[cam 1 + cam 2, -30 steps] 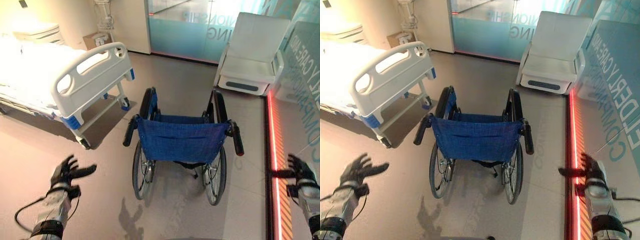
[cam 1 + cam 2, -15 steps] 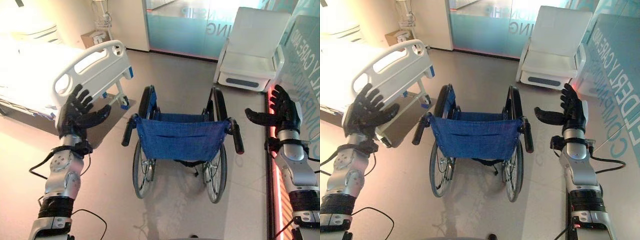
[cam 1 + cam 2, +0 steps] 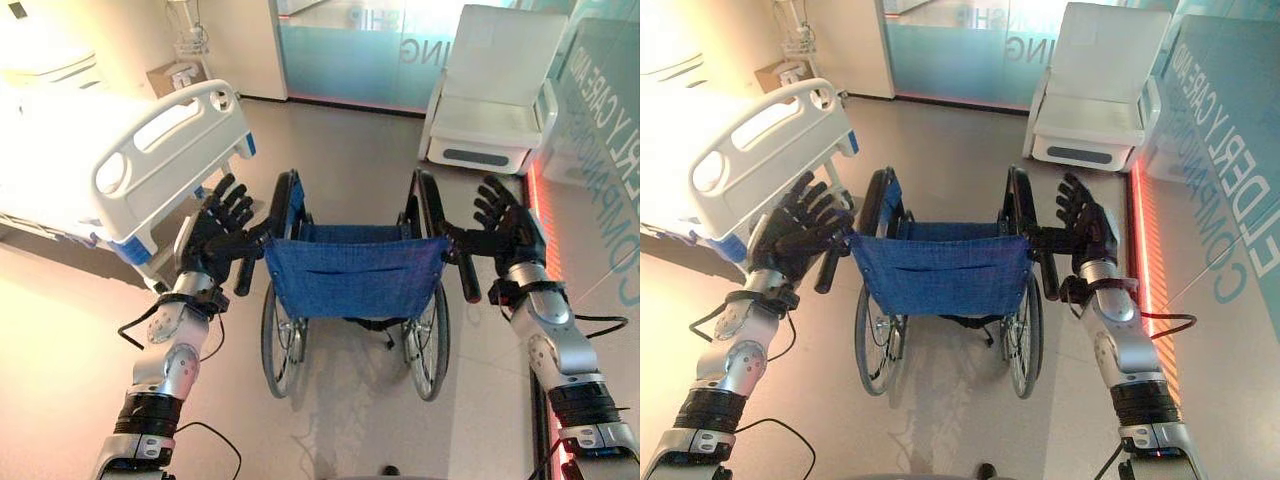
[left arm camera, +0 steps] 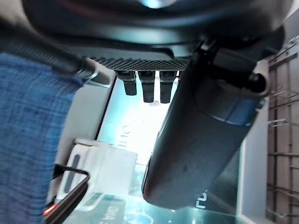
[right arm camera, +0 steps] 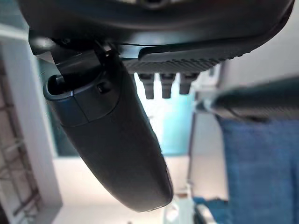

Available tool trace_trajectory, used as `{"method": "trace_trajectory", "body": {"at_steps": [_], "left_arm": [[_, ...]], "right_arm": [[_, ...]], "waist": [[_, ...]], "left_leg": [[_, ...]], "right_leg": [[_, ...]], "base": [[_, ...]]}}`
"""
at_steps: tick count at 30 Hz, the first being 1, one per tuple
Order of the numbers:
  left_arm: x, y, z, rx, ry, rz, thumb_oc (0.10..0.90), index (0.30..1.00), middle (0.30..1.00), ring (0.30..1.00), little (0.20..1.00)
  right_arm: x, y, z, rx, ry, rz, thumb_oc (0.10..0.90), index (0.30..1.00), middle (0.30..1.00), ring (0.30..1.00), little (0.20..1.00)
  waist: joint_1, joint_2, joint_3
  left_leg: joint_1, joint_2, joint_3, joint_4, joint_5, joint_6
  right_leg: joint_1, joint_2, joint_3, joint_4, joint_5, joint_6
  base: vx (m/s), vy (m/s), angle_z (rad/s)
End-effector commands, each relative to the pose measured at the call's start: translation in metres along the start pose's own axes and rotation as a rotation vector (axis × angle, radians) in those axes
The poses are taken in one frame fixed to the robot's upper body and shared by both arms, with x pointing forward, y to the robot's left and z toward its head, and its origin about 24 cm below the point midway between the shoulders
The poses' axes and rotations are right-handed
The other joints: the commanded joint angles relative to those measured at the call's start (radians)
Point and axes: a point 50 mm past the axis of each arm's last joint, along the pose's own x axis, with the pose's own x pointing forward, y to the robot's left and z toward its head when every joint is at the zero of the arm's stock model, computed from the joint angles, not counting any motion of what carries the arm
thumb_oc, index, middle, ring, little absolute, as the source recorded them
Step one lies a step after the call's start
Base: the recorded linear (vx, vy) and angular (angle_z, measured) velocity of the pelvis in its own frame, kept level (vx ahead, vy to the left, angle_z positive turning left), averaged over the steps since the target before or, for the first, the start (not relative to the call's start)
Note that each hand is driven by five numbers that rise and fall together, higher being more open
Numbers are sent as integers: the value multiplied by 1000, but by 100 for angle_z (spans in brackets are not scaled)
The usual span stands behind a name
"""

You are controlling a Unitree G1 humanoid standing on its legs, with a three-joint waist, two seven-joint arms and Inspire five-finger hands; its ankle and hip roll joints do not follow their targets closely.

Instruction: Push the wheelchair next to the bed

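- Standing on the floor (image 3: 350,160) between the two raised hands, the wheelchair (image 3: 352,275) shows its blue back cloth to the camera, its big wheels either side.
- The left hand (image 3: 215,235) has its fingers (image 3: 232,200) spread and straight — clamped on nothing; the wheelchair's left push handle (image 3: 247,268) lies just beside the thumb, on the inner side of the palm.
- The left wrist view shows that ribbed handle close by the palm with the blue cloth next to it; whether they touch I cannot tell.
- The right hand (image 3: 1087,228) is likewise splayed, fingers apart and straight, with the right push handle (image 3: 466,274) just inside its thumb.
- Beyond the left fingers stands the bed (image 3: 70,150), its white footboard (image 3: 165,150) with cut-out grips turned towards the wheelchair; the bed's castor legs are near the chair's left wheel.
- Past the right fingers, well apart across open floor, a white armchair (image 3: 490,90) sits against a frosted glass wall (image 3: 350,50).
- A glowing red strip (image 3: 1143,240) runs along the floor outside the right hand, at the foot of a printed blue panel (image 3: 1230,150).
- A cardboard box (image 3: 172,77) rests in the far corner beyond the bed.
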Motion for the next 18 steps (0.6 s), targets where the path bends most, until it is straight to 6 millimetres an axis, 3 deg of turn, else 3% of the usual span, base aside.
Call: {"method": "trace_trajectory", "body": {"at_steps": [1,10,18], "left_arm": [[35,-22,50,95,-196,-75,800,900,900,900,900],[49,-29,44,190,-174,-16,800,900,900,900,900],[54,-36,39,188,-162,2,800,900,900,900,900]], "right_arm": [[16,16,45,35,-184,39,800,900,900,900,900],[27,28,24,94,-55,-44,800,900,900,900,900],[32,33,18,133,-32,-111,800,900,900,900,900]], "waist": [[-7,-46,-99],[-7,-46,-94],[-2,-46,-88]], "left_leg": [[-30,-47,17,3,-7,-24],[-31,-47,23,3,-3,-25],[-31,-47,20,3,-1,-26]], "right_leg": [[35,4,6,2,17,5],[34,5,9,2,22,5],[36,4,7,2,23,4]], "base": [[3,2,-3],[3,2,-4],[0,0,-1]]}}
